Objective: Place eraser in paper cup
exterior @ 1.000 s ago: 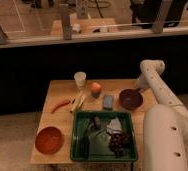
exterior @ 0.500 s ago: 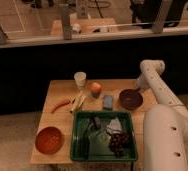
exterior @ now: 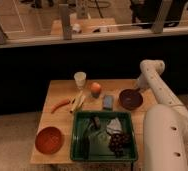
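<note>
**Eraser lies on the bench, apart from the cup**

The gripper (exterior: 138, 88) hangs at the bench's (exterior: 62, 90) right side, just beside the purple bowl (exterior: 131, 99), its fingers closed together. The eraser (exterior: 108, 102) lies between that bowl and the orange (exterior: 96, 88). The paper cup (exterior: 80, 79) stands upright, left of the orange.

site: robot test area | cues: glass partition (exterior: 34, 27), wooden table (exterior: 62, 92), robot arm (exterior: 159, 97)
</note>
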Controlling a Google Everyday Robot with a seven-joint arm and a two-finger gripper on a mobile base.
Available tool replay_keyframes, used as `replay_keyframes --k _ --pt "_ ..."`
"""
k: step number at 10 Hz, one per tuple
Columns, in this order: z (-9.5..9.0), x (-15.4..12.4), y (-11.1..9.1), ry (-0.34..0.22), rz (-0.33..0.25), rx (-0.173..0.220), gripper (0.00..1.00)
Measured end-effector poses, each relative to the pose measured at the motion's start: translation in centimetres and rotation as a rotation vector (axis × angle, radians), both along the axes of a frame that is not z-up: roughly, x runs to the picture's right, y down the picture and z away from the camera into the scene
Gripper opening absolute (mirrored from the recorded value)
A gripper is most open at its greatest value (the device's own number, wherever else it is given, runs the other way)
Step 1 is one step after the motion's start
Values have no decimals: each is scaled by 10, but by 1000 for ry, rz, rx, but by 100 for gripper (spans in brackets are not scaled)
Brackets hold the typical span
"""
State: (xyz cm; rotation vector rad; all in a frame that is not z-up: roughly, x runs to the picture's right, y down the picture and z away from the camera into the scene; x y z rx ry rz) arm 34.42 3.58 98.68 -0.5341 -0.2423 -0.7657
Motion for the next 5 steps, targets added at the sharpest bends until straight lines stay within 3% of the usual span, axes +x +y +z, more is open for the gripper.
replay_keyframes --k 2,5 --pt "0 0 0 0 0 0 6" --pt "0 0 0 0 0 0 34"
